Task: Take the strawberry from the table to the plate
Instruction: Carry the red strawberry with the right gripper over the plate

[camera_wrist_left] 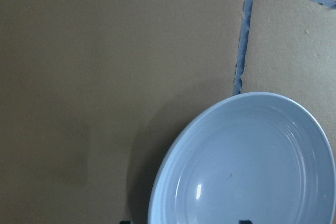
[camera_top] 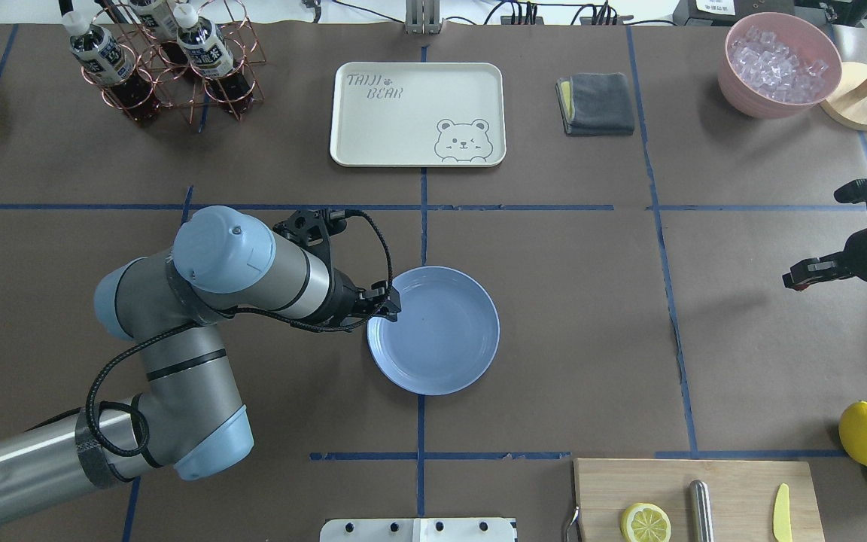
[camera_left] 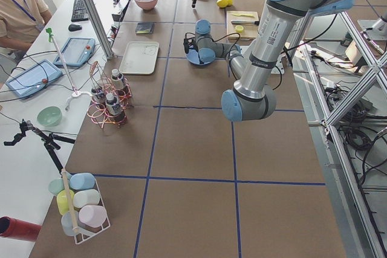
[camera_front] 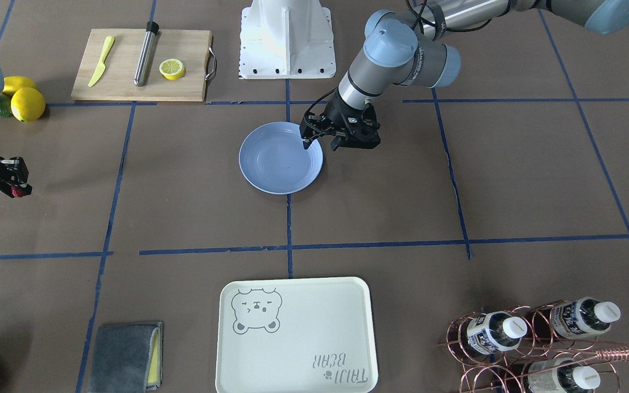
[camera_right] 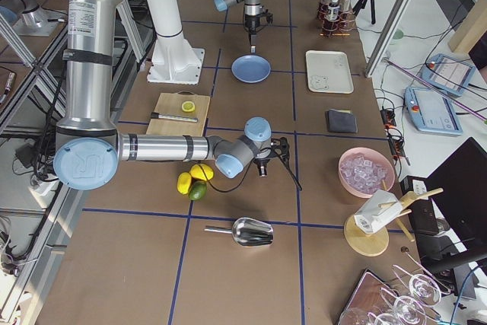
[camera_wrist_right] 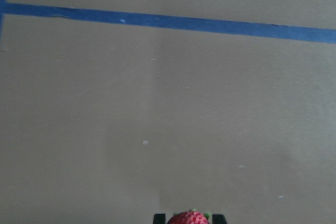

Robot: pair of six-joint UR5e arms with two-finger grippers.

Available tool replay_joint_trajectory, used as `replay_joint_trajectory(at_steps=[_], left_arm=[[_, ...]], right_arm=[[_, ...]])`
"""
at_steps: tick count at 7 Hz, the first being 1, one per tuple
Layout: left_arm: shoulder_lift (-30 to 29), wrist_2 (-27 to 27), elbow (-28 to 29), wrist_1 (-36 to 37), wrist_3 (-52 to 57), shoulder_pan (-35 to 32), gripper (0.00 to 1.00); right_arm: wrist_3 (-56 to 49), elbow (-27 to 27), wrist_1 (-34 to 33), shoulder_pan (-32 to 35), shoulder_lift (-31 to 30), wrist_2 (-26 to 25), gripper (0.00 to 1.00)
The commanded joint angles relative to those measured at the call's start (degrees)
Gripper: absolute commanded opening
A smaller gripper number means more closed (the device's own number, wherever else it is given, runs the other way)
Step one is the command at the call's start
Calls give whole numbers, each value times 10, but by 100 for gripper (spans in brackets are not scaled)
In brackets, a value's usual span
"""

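overhead+front: opposed, steep | 2 sides: table (camera_left: 193, 143) ends | 2 wrists: close | shared: plate (camera_front: 280, 158)

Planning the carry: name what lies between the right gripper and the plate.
Overhead view: only bare table and one blue tape line between right gripper and plate.

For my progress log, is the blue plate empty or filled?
Empty: the plate is bare; the strawberry sits in the right gripper, far from it.

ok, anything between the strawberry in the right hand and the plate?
Nothing visible. Only bare table lies between the strawberry, held in the right hand, and the plate. The left hand hangs open over the plate's far rim, away from the strawberry.
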Motion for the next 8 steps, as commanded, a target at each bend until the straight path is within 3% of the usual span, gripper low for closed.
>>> replay_joint_trajectory(at_steps=[1,3,4,7,8], left_arm=[[1,5,-13,-1,0,-1,75],[22,4,-54,-2,1,-7,75],[75,0,-109,-2,3,-13,77],[162,-1,-199,-2,5,-67,79],[166,-2,-201,-2,5,-75,81]], right_arm=[[178,76,-5,-71,43,17,0],[313,79,-8,-159,149,-14,0],[374,78,-13,-209,189,-69,0],[454,49,-192,-328,372,-244,0],[480,19,-197,-339,396,-272,0]])
